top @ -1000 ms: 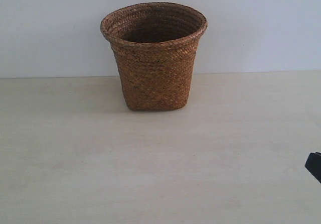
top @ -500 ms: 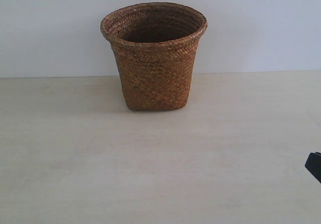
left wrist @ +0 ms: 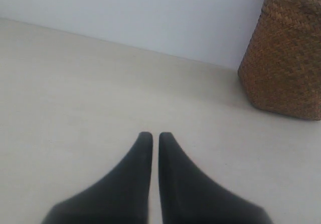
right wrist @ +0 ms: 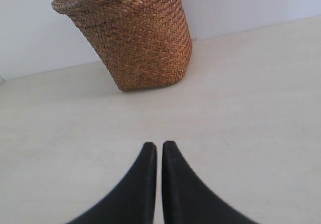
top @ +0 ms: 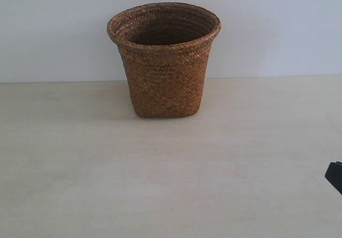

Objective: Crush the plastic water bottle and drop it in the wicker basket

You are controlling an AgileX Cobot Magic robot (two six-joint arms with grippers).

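The brown wicker basket stands upright at the back middle of the table, against the wall; what lies inside it is hidden. The plastic water bottle shows in no view. My left gripper is shut with nothing between its black fingers, hovering over bare table well short of the wicker basket. My right gripper is also shut and empty, with the wicker basket some way ahead of it. In the exterior view only a black tip of the right gripper shows at the right edge; the left gripper is out of that view.
A pale wooden table stretches in front of and around the basket. A plain white wall rises right behind the basket.
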